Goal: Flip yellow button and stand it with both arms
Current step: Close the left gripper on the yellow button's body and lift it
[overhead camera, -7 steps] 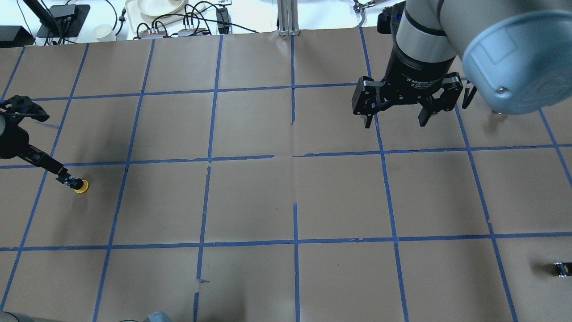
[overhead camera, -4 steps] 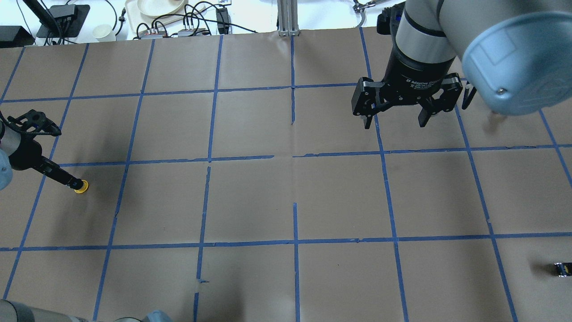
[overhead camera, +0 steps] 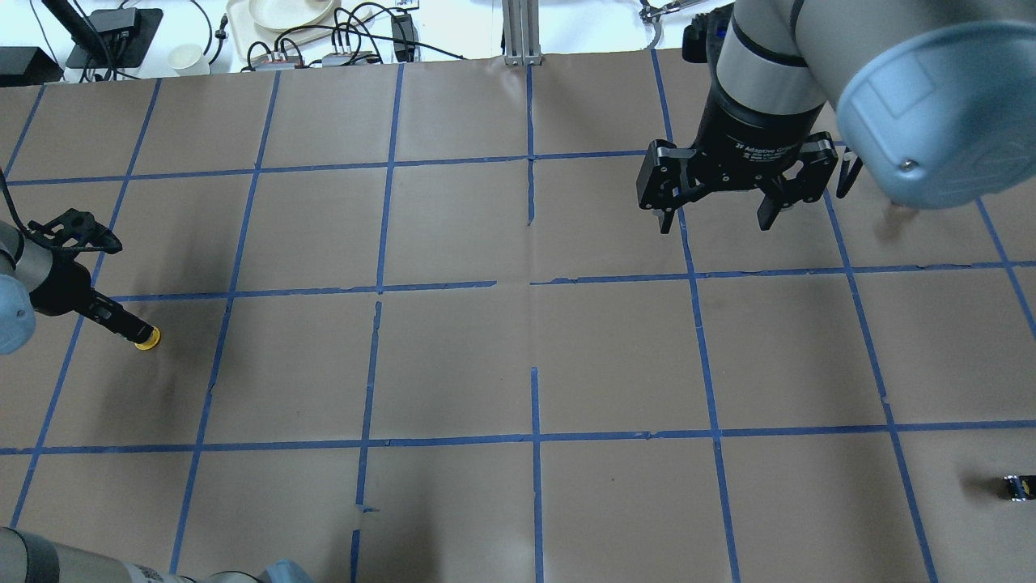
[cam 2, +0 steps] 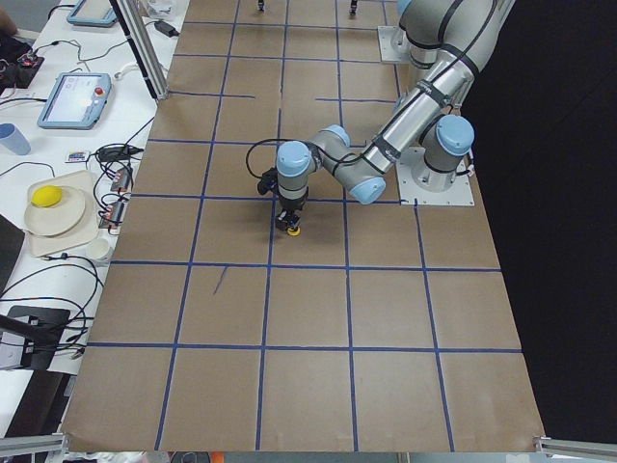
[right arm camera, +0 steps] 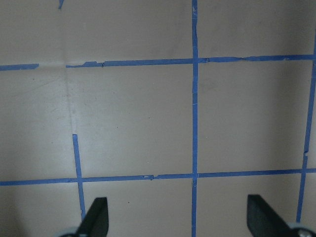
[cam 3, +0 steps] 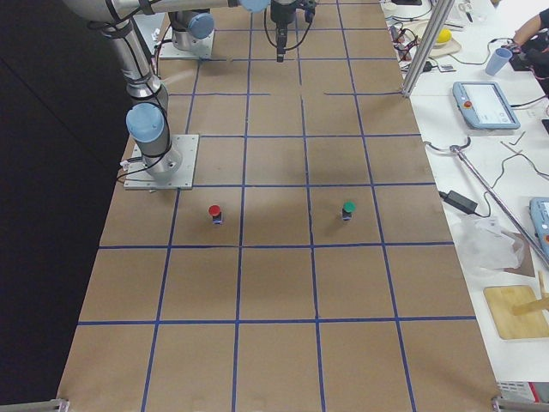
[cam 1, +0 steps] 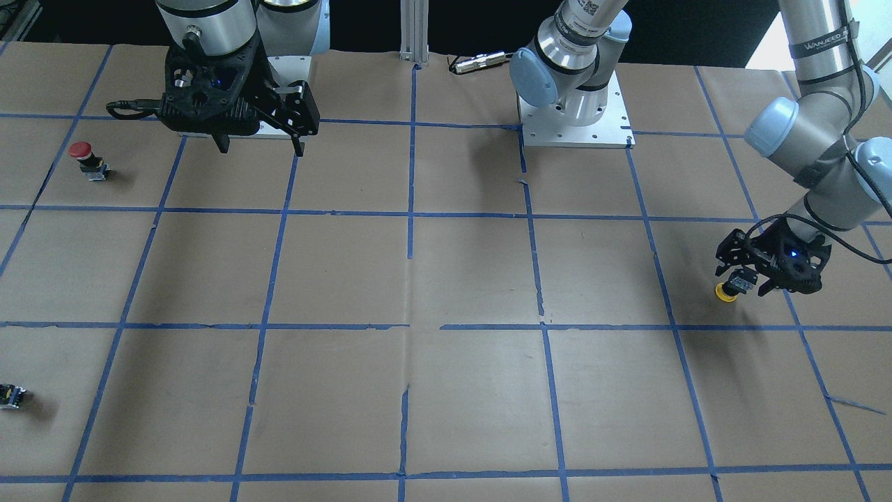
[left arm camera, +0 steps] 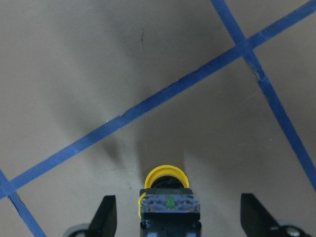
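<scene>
The yellow button (left arm camera: 167, 178) rests with its yellow cap on the brown paper and its black-and-silver body toward my left gripper (left arm camera: 177, 217). The left gripper's fingers stand wide apart on either side of the body without touching it, so it is open. The button also shows in the front view (cam 1: 725, 293) under the left gripper (cam 1: 749, 279), in the overhead view (overhead camera: 148, 339) and in the exterior left view (cam 2: 291, 229). My right gripper (overhead camera: 712, 217) hangs open and empty above the far right of the table, also seen in the front view (cam 1: 259, 145).
A red-capped button (cam 1: 82, 155) stands near the right arm's side, and a green-capped one (cam 3: 347, 209) stands beyond it. A tiny dark switch part (overhead camera: 1018, 487) lies at the near right edge. The arm base plate (cam 1: 575, 129) is bolted to the table.
My left arm has come down, so the gripper now covers the button's body from above. The button and the right arm have not moved.
</scene>
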Robot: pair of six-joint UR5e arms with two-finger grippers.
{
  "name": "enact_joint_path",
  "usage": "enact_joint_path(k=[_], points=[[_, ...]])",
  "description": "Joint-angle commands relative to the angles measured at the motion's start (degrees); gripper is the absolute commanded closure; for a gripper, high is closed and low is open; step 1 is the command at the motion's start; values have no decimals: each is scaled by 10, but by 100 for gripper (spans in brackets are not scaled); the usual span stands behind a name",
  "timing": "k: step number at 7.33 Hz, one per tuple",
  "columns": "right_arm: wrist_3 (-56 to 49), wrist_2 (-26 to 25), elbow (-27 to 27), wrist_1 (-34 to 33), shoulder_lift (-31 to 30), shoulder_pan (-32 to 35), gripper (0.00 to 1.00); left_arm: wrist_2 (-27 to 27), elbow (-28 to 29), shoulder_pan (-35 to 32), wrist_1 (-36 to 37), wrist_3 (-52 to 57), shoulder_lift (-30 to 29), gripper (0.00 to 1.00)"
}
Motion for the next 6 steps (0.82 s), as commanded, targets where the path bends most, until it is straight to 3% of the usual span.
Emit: enact_joint_path(k=[1,2,3,5,6], points=[[0,0,0,0,0,0,0,8,2,0,1,4,1,54],[0,0,0,0,0,0,0,8,-5,0,-1,5,9,73],[1,0,0,0,0,0,0,8,2,-1,-6,4,10,80],[0,0,0,0,0,0,0,-12,6,-12,-26,-34,45,82],[0,0,0,0,0,0,0,-60,14,-21,-101,-75,78,82]])
